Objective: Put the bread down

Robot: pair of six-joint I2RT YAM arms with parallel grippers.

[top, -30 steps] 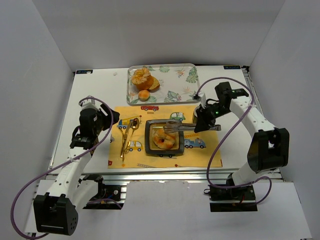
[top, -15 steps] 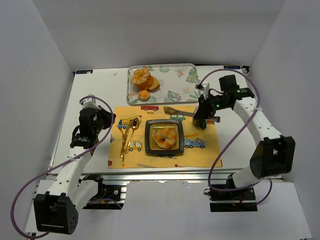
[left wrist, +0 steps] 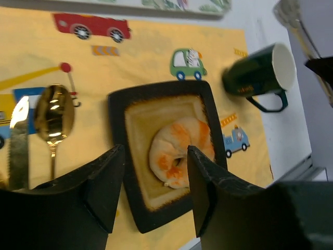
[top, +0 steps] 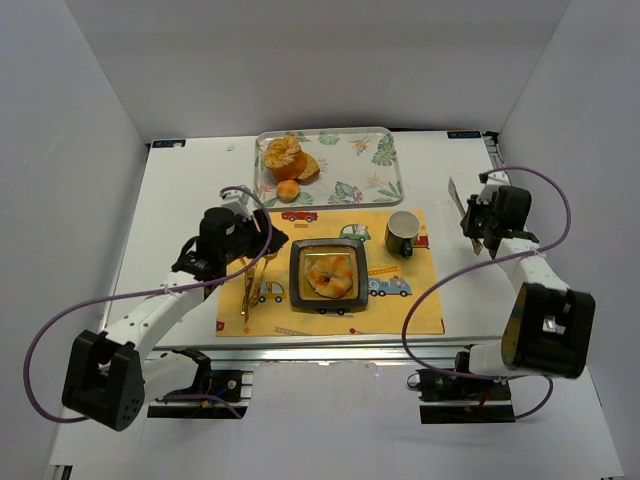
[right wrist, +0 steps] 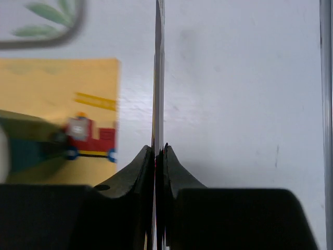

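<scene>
Since the bread lies in the hollow of the dark square plate in the middle of the yellow placemat, I judge the placing itself done and the step in hand to be the tidy finish. The roll sits flat, inside the rim, touching neither of my hands.

My left gripper hangs over the left part of the mat, just beside the plate. From its own camera the two fingers stand well apart with nothing between them, and the bread shows on the plate below the gap. The gold spoon and knife lie to one side of it, the green mug to the other.

My right gripper is out over the bare table at the right, well apart from plate and mug. Its fingers are pressed together on a thin metal utensil, seen edge-on, which rises between them.

Next, I think, the right hand needs somewhere to lay that utensil down; it should lower it flat before letting go, so it does not tip or slide. The left hand should keep its height near the plate, since a low sweep could nudge the cutlery or the rim and shift the bread.
</scene>
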